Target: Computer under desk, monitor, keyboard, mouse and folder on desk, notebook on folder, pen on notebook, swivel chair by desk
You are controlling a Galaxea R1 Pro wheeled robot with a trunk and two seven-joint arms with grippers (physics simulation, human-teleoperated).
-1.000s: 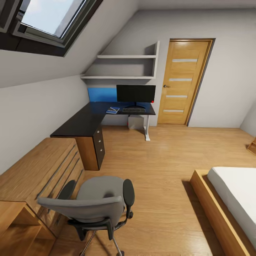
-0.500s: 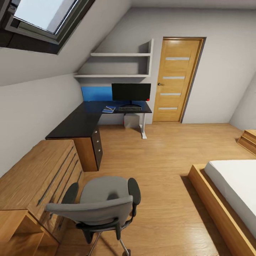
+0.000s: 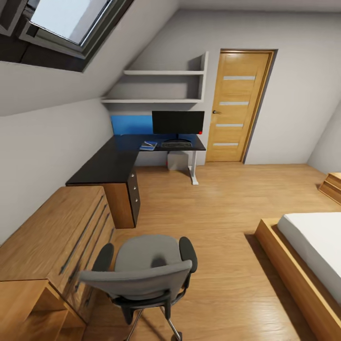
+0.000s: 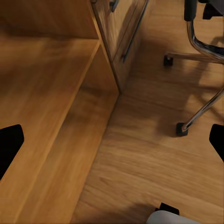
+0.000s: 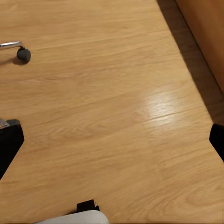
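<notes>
The swivel chair (image 3: pixel 147 267) stands close in front of me, its grey back toward me and its seat bare. Far across the room the black L-shaped desk (image 3: pixel 111 161) carries the monitor (image 3: pixel 178 122), with the keyboard (image 3: pixel 176 144) in front of it. A flat blue folder (image 3: pixel 148 146) lies left of the keyboard; what rests on it is too small to tell. The pale computer (image 3: pixel 178 160) sits under the desk. My left gripper (image 4: pixel 112 142) hangs open over the floor beside the chair's chrome legs (image 4: pixel 201 45). My right gripper (image 5: pixel 112 140) is open over bare floor.
A low light-wood cabinet (image 3: pixel 52 237) runs along the left wall beside the chair. The bed (image 3: pixel 308 251) in its wooden frame fills the right. A wooden door (image 3: pixel 239 104) stands beyond the desk, with wall shelves (image 3: pixel 161 86) above. A chair caster (image 5: pixel 23 55) is near my right gripper.
The whole head view has shifted, so the camera has moved. The chair now shows a little further right. Nothing on the desk has visibly moved.
</notes>
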